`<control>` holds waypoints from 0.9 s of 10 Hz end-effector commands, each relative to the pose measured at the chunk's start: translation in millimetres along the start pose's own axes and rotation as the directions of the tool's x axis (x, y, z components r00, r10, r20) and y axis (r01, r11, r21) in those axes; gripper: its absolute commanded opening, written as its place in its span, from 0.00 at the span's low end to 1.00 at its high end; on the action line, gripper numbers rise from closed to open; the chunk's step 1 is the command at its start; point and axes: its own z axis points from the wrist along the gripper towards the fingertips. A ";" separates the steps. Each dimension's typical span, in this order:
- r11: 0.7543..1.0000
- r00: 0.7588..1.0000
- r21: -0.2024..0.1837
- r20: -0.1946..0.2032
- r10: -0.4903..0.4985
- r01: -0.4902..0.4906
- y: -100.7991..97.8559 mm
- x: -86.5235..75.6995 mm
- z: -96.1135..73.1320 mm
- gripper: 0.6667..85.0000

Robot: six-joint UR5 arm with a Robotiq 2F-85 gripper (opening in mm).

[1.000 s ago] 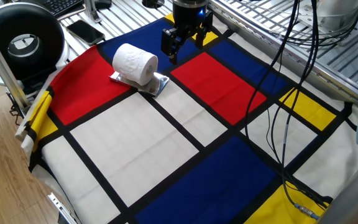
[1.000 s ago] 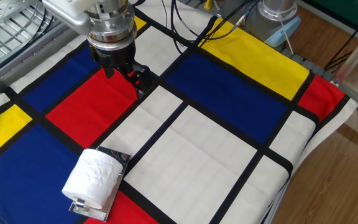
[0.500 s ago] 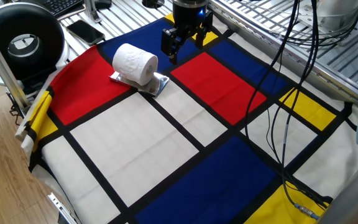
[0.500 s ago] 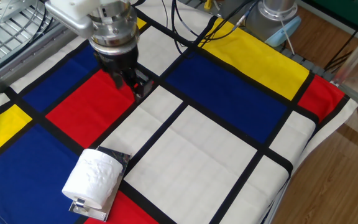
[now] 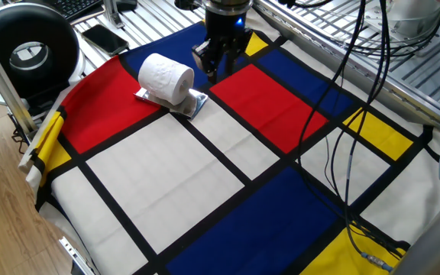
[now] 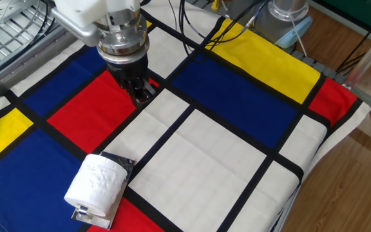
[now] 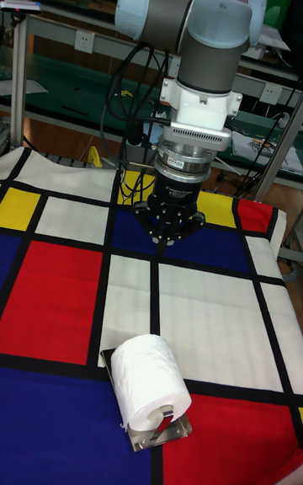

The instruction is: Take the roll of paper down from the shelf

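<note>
The white embossed roll of paper (image 5: 165,78) lies on its side on the small shiny shelf (image 5: 196,105), which rests on the checkered cloth. The other fixed view shows the roll of paper (image 6: 97,183) near the front left, on the silver shelf (image 6: 125,162). In the tall view the roll of paper (image 7: 150,374) covers most of the shelf (image 7: 162,436). My gripper (image 5: 211,69) points down well above the cloth, a short way behind the roll and apart from it. The gripper (image 6: 140,94) is almost closed, and the gripper (image 7: 171,237) holds nothing.
A large black round device (image 5: 29,50) and a black phone (image 5: 107,37) sit beyond the cloth's left edge. Black cables (image 5: 342,153) hang over the right side of the cloth. A metal wire rack (image 6: 5,32) borders the cloth.
The fingers have almost closed, and the gripper has shifted slightly toward the roll. The roll and shelf have not moved.
</note>
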 end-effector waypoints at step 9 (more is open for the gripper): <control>0.995 0.997 -0.064 -0.003 -0.075 0.075 17.2 1.9 -1.0 0.46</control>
